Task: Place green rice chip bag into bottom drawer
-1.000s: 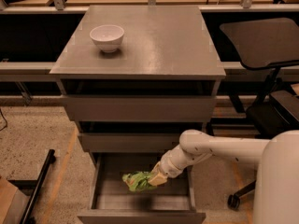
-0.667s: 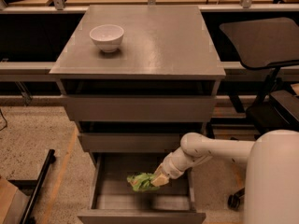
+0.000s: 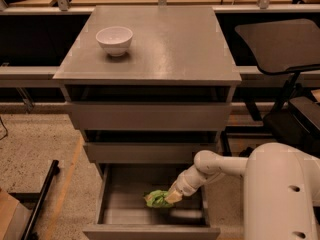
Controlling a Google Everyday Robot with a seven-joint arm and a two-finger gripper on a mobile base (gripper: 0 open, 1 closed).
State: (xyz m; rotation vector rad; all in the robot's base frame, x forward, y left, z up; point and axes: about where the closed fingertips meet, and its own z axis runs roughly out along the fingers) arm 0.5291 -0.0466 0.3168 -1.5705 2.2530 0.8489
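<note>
The green rice chip bag is a small bright-green pouch low inside the open bottom drawer, near its middle. My gripper reaches in from the right on a white arm and is right against the bag's right end. The gripper's tips are hidden by the bag and the arm. I cannot tell whether the bag rests on the drawer floor or hangs just above it.
A white bowl stands on the grey cabinet top. Two other grey drawers are above the open one. A black chair stands at the right. A black bar lies on the floor at left.
The arm has shifted a little and the bag sits slightly lower and more to the right inside the drawer.
</note>
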